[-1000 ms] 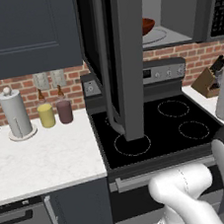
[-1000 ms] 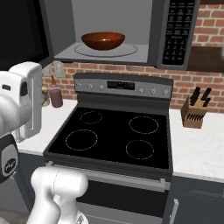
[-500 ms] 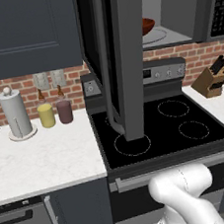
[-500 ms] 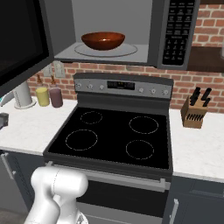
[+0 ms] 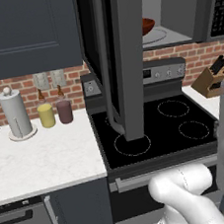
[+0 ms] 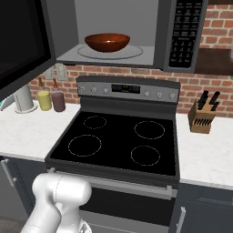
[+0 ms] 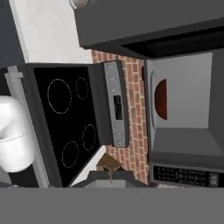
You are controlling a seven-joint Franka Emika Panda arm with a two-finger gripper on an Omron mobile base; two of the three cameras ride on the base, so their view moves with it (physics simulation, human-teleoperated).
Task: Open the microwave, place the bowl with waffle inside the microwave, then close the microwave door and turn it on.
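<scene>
Nearest, the white glossy robot arm (image 6: pixel 59 200) bulged up in rounded segments below the stove front. The gripper's fingertips could not be made out in the hand view, so whether they were spread or pressed together I cannot tell. Beyond lay the flat black glass-topped stove (image 6: pixel 118 141) with four thin ring outlines and a grey knobbed back panel. A pale speckled stone counter (image 5: pixel 40 160) flanked it, carrying a white paper-towel roll (image 5: pixel 16 115), a yellow jar (image 5: pixel 46 115) and a maroon jar (image 5: pixel 64 111); on the other side stood a slanted wooden knife block (image 6: pixel 202 116). Behind ran a red brick wall (image 6: pixel 214 27). Above, the wide dark-grey microwave (image 6: pixel 182 34) showed its smooth light-grey cavity, its dark-framed black glass microwave door (image 5: pixel 122 58) swung wide open. The small round reddish-brown bowl (image 6: pixel 107 42) sat glossy on the round turntable inside; the waffle was too hidden to tell.
</scene>
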